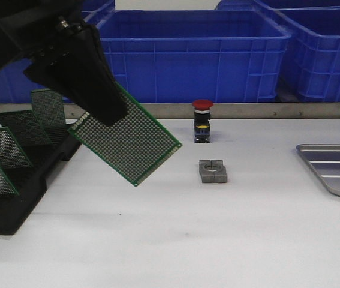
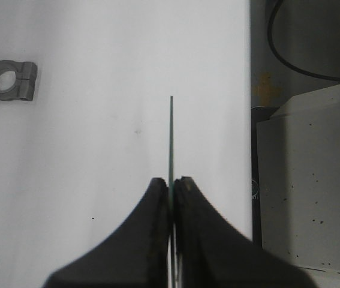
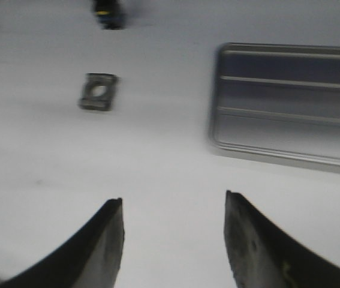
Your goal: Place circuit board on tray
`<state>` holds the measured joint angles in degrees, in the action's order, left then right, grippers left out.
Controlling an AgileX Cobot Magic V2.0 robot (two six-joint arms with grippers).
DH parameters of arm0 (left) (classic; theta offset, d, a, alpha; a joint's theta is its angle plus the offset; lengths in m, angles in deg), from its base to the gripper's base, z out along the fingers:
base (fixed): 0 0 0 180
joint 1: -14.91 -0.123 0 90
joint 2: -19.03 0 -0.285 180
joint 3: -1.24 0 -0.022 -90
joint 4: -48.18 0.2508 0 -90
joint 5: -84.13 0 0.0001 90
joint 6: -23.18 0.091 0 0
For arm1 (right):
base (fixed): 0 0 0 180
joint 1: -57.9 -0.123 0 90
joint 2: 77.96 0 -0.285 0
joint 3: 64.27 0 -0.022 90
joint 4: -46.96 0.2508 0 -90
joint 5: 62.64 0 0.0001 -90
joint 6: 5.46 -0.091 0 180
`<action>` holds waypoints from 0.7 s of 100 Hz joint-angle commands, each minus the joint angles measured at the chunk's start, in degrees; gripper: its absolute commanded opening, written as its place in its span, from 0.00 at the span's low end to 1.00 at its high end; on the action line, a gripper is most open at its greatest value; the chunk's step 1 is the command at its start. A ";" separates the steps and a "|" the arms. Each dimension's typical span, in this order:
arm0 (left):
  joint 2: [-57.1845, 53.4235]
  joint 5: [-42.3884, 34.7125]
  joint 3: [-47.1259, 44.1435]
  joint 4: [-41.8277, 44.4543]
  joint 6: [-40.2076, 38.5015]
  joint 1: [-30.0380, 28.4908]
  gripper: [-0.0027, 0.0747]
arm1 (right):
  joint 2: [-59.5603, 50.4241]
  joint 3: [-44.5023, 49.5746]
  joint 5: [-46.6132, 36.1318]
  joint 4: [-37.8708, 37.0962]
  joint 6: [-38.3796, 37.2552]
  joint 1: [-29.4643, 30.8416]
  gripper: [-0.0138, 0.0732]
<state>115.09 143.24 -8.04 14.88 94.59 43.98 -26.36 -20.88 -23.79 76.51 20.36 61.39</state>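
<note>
My left gripper [image 1: 107, 114] is shut on a green perforated circuit board [image 1: 131, 141] and holds it tilted in the air above the white table, left of centre. In the left wrist view the board [image 2: 171, 138] shows edge-on between the closed fingers [image 2: 158, 198]. The silver-grey ribbed tray [image 1: 334, 168] lies at the table's right edge, far from the board; it also shows in the right wrist view [image 3: 289, 102]. My right gripper [image 3: 174, 201] is open and empty above bare table, short of the tray. It is out of the front view.
A black slotted rack [image 1: 14, 180] with several more green boards stands at the left. A grey metal clamp block [image 1: 212, 171] and a red-capped push button [image 1: 202, 120] sit mid-table. Blue bins [image 1: 187, 54] line the back. The table edge [image 2: 249, 120] shows in the left wrist view.
</note>
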 commanded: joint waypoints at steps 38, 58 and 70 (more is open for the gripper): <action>-1.86 -0.32 1.32 -2.88 -0.39 0.49 0.01 | 16.91 -2.49 -7.21 34.86 54.88 -25.31 0.64; -1.86 -0.32 1.32 -2.88 -0.39 0.49 0.01 | 26.24 -6.62 -7.51 46.90 69.72 -30.85 0.64; -1.86 -0.32 1.32 -2.88 -0.39 0.49 0.01 | 31.41 -9.66 -5.81 50.62 71.58 -31.92 0.64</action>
<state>115.09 143.24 -8.04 14.88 94.59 43.98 3.20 -27.09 -30.89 121.85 89.21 30.06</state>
